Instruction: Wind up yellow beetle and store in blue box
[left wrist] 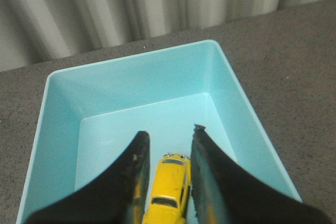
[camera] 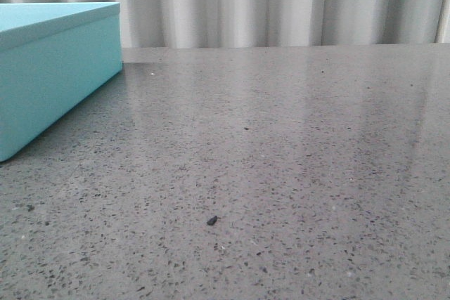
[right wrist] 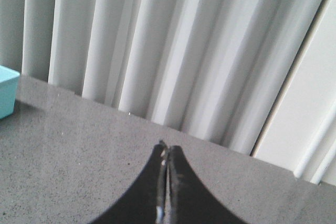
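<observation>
Yellow beetle (left wrist: 170,190) sits pinched between the left pincer (left wrist: 169,142) fingers — above the blue box (left wrist: 231,85) interior. Right pincer (right wrist: 167,153) is pressed together, empty — over the counter (right wrist: 79,145).

You have a light turquoise-blue box (camera: 53,68), one flat matte shade on the outer sides and on the inner walls and floor. The beetle (left wrist: 169,192) is glossy yellow, with dark windows and a pale silvery bumper at its far end. The left pincer (left wrist: 167,145) has black fingers (left wrist: 134,177), yellow reflecting along their inner faces. The right pincer (right wrist: 167,153) is black too, with a thin pale line where the tips meet. The worktop (camera: 281,173) is mid-grey stone, finely speckled with dark and white flecks, glossy with pale vertical reflections. One small black crumb (camera: 211,220) lies on it. The curtain (camera: 281,5) behind is white-grey with vertical shaded folds.
</observation>
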Available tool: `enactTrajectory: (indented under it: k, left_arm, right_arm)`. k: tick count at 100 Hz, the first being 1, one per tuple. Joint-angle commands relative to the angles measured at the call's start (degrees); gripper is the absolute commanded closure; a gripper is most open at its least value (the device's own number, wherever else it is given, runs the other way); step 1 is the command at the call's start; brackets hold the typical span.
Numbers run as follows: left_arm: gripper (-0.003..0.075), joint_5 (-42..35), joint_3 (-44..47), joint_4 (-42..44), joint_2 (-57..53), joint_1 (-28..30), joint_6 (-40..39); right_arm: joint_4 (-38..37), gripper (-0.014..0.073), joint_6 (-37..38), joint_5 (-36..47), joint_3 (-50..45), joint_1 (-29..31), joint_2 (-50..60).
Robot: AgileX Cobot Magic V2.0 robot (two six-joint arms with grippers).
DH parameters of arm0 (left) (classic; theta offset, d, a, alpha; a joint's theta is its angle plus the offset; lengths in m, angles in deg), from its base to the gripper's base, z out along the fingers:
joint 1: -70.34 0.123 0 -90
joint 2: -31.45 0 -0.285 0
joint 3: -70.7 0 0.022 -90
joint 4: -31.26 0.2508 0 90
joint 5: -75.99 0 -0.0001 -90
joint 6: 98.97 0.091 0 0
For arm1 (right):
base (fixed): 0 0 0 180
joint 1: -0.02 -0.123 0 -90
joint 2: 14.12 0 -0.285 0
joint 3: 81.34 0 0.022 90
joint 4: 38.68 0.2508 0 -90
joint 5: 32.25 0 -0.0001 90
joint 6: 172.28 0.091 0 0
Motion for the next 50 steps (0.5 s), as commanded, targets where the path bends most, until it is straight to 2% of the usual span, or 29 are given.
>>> enactTrajectory:
  k: [1,19,36,50]
  left_arm:
    - [0.0567,-7.73,8.32,-1.10,-10.13,0.06,-0.18]
    - [0.0628,-10.27,23.30,0.25,-24.27,0.06,-0.08]
    - [0.0742,-15.17,32.11,-9.19,-34.78,0.06,-0.08]
    - [0.0741,-17.18,37.61,-10.87,-39.31,0.06,-0.08]
  right_arm:
    - [-0.72,0.0645,-0.48,5.42,-0.52,-0.16,1.40]
    - [-0.59,0.0645,-0.48,6.11,-2.29,-0.16,3.61]
    - [0.31,0.0646,-0.48,10.52,-2.29,-0.16,3.61]
    - [1.02,0.0645,-0.38,11.29,-2.29,-0.16,3.61]
